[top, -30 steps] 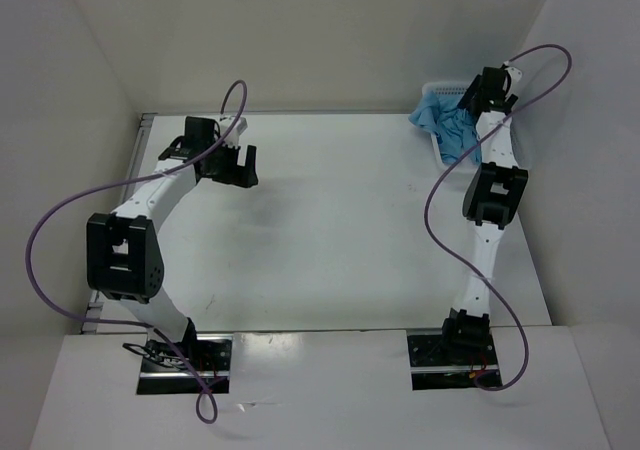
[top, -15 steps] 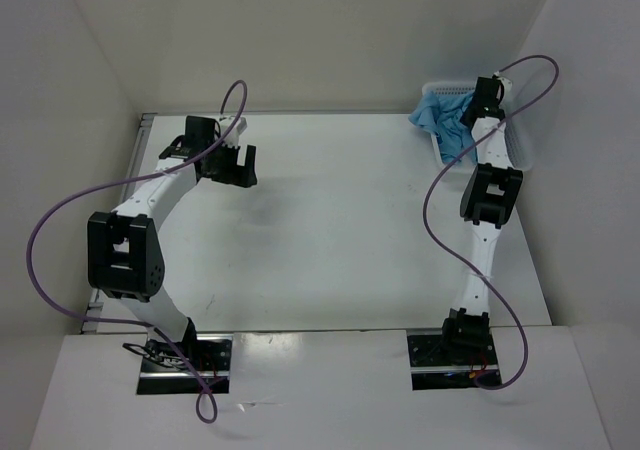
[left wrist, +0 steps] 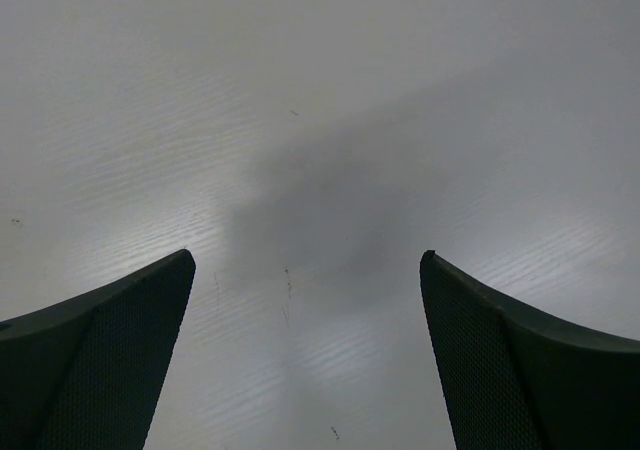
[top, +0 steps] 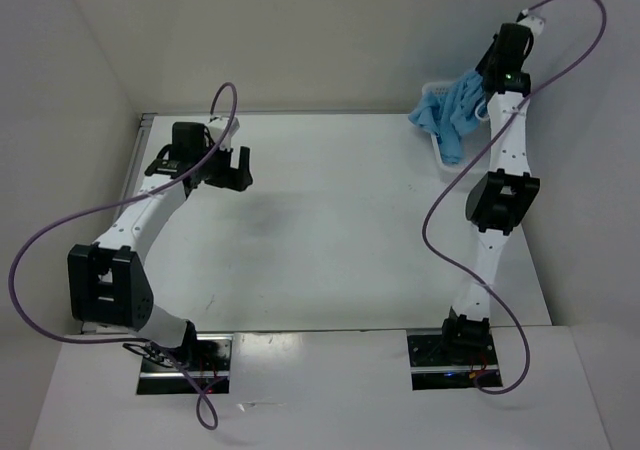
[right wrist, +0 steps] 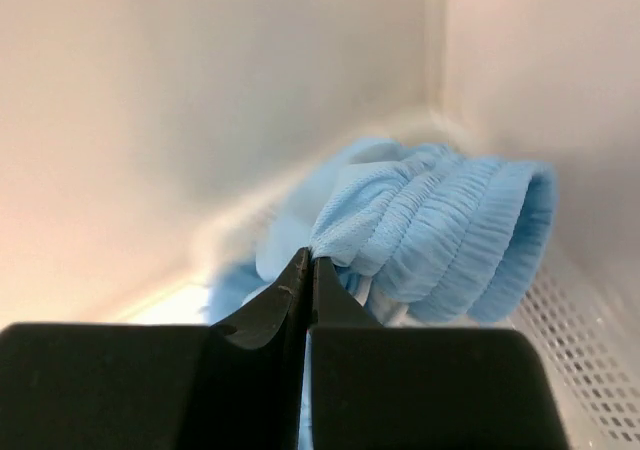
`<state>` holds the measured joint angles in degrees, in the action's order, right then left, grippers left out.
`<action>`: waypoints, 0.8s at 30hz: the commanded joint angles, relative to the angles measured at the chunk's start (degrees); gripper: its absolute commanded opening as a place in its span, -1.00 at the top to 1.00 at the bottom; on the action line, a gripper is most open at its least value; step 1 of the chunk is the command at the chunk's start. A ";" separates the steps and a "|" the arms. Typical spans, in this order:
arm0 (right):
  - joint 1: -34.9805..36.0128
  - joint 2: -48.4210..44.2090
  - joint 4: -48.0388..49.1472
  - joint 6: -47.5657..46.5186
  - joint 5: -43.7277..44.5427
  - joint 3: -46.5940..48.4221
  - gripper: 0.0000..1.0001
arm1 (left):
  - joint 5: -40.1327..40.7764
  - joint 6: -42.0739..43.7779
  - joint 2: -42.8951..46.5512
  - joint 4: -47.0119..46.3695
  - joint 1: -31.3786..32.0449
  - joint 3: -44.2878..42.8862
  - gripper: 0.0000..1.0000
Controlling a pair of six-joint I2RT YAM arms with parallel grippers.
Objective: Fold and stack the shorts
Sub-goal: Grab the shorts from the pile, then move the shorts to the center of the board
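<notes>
R end effector [right wrist: 308, 265] clamped on shorts [right wrist: 440, 230] above mesh basket [right wrist: 590, 370]; L end effector [left wrist: 305, 258] apart, well left of basket.

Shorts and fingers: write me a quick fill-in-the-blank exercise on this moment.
The right fingers are shut on the light ____ shorts.
The white mesh basket stands at the far ____ corner of the table.
The left fingers stand ____ above the table, holding nothing.
Missing words: blue; right; open.
</notes>
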<state>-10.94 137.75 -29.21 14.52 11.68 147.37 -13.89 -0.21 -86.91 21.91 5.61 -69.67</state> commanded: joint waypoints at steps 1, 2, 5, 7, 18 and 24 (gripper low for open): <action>2.41 -13.45 3.37 1.29 -0.52 6.61 1.00 | -1.31 0.21 5.77 -3.62 -0.16 2.25 -1.00; 3.55 -14.78 3.37 1.30 -1.22 7.57 1.00 | -0.62 0.21 6.66 -4.15 -0.16 2.87 -1.00; 6.88 -19.43 4.43 1.30 -3.33 10.20 1.00 | 0.09 0.21 10.17 -5.48 -0.16 5.33 -1.00; 9.26 -21.29 5.74 1.30 -5.78 12.58 1.00 | 0.71 0.21 12.54 -6.79 -0.16 6.47 -1.00; 34.90 -24.12 8.73 4.28 -13.62 7.52 1.00 | 5.72 0.21 19.94 -10.49 -0.16 10.43 -1.00; 37.48 -20.51 9.26 5.69 -11.78 -2.95 0.98 | 10.72 0.21 23.02 -11.72 -0.68 11.66 -1.00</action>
<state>27.27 114.56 -21.65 18.61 -1.54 148.35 -6.46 -0.21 -66.35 13.37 5.52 -58.52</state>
